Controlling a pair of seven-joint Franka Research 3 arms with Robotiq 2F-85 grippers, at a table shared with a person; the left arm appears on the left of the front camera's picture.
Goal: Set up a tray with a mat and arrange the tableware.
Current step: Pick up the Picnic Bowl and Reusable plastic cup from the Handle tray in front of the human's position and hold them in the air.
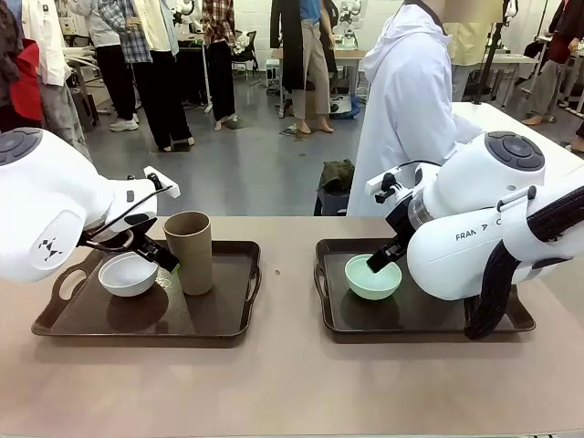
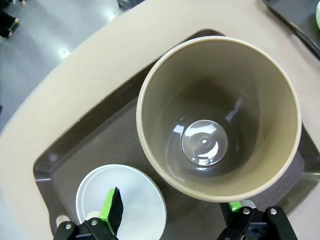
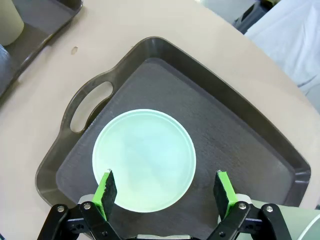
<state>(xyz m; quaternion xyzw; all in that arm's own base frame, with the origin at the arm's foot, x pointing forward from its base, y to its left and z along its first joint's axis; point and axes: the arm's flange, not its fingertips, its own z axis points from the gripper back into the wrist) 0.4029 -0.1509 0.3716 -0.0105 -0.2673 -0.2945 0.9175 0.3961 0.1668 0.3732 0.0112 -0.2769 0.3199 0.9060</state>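
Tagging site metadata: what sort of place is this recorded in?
Probably a robotics lab or data-collection hall: a white-coated person at the table, other people standing on a bare grey floor, more work tables behind.

1 white bowl (image 1: 128,274), upright, on left tray (image 1: 224,306). 1 tan cup (image 1: 189,251), upright, empty, just beside it. 1 mint-green bowl (image 1: 372,276), upright, empty, on right tray (image 1: 365,321).
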